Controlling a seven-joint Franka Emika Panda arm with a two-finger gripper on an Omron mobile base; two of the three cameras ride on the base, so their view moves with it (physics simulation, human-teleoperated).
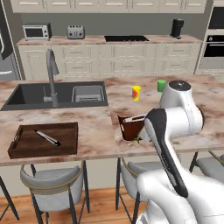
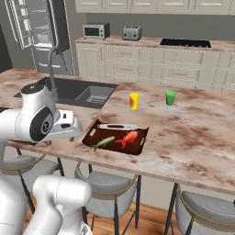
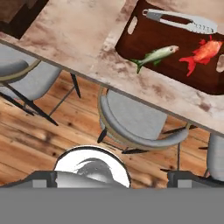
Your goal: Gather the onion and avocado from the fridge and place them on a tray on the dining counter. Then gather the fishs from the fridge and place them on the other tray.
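On the dining counter (image 2: 193,133) lies the other tray (image 2: 137,147), reddish-brown. It holds two fish, a green one (image 2: 103,142) and a red one (image 2: 129,137), beside steel tongs (image 2: 117,126). The hand view looks down on the same tray (image 3: 144,41), green fish (image 3: 156,55) and red fish (image 3: 202,52). My gripper (image 3: 113,178) hangs open and empty over the counter's front edge, left of that tray, also seen as gripper (image 2: 69,134). The darker tray (image 1: 26,146) sits further left and holds tongs (image 1: 48,138). The onion and avocado are out of view. The fridge (image 2: 40,25) stands open at the back.
A yellow cup (image 2: 133,101) and a green cup (image 2: 170,97) stand behind the reddish tray. The dark sink (image 1: 57,94) with its faucet (image 1: 51,72) is set in the counter. Grey stools (image 3: 135,120) are tucked under the front edge.
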